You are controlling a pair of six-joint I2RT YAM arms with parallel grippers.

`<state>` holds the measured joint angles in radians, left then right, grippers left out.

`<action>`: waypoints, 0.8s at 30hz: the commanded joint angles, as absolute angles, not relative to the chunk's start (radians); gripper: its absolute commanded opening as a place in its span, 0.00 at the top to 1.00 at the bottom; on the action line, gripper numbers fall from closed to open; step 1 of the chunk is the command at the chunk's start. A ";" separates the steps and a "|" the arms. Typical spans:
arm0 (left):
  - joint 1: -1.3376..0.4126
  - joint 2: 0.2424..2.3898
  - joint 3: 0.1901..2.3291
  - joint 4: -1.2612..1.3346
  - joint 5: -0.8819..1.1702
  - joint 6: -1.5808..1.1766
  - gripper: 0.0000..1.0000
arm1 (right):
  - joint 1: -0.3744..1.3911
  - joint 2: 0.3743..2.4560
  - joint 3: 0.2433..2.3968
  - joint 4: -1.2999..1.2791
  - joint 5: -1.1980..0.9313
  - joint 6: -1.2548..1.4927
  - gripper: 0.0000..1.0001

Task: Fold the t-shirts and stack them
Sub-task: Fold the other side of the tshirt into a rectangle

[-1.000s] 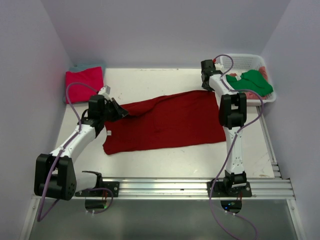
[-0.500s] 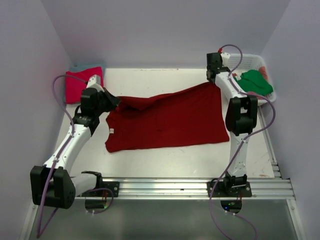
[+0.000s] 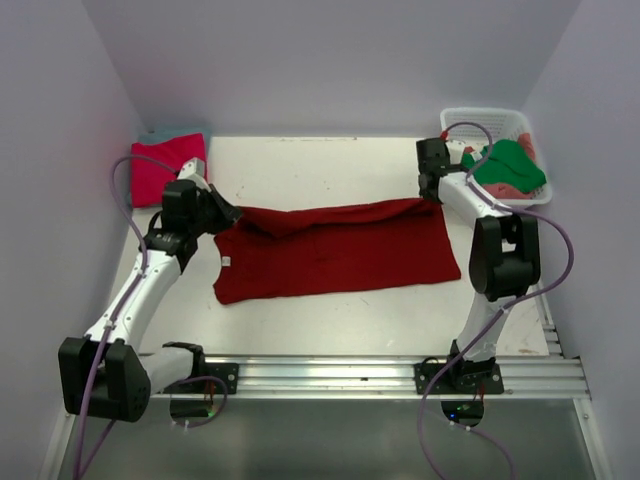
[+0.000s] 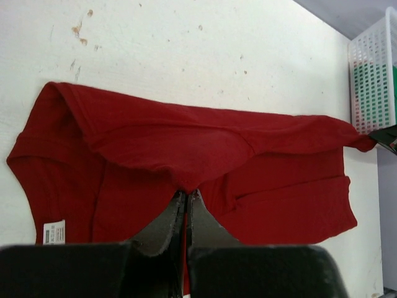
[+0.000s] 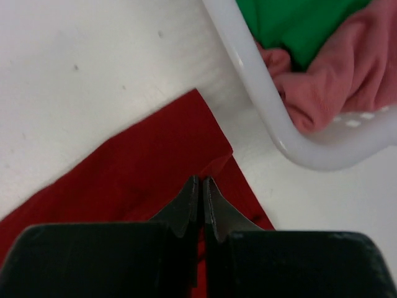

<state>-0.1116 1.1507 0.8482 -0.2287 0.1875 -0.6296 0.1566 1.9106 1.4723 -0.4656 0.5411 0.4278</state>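
- T-shirts first: how far along is the folding?
- Roughly midway, I judge. Two lie folded and stacked just beyond the left claw point(image 4: 186, 195) and to its left: a magenta-pink t-shirt point(image 3: 165, 170) on top of a teal t-shirt point(image 3: 172, 133). The dark red t-shirt point(image 3: 335, 255) is spread on the table point(image 3: 330, 160) between the two claws, its far edge turned over onto itself.
- And the claws?
- Both are clenched on that turned edge. The left claw pinches it toward one end, and the right claw point(image 5: 200, 183) grips the corner at the other. The rest of the shirt lies on the near side of both.
- What is left?
- Finishing this fold and stacking the shirt, I'd say, then two more shirts.
- Where are those?
- In the white lattice basket point(image 3: 480, 117), just beyond the right claw and to its right. A green t-shirt point(image 3: 510, 165) lies crumpled on top, with a salmon-pink t-shirt point(image 5: 335, 87) beneath and beside it, pressed against the rim. Neither is folded.
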 commanded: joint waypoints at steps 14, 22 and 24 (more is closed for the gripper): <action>-0.103 1.043 0.741 -0.365 0.334 -0.603 1.00 | 0.187 1.687 1.187 -0.500 0.600 0.503 1.00; -0.104 1.028 0.696 -0.345 0.356 -0.618 1.00 | 0.192 1.749 1.227 -0.505 0.589 0.511 1.00; -0.103 1.019 0.701 -0.348 0.350 -0.618 1.00 | 0.195 1.744 1.226 -0.505 0.584 0.514 1.00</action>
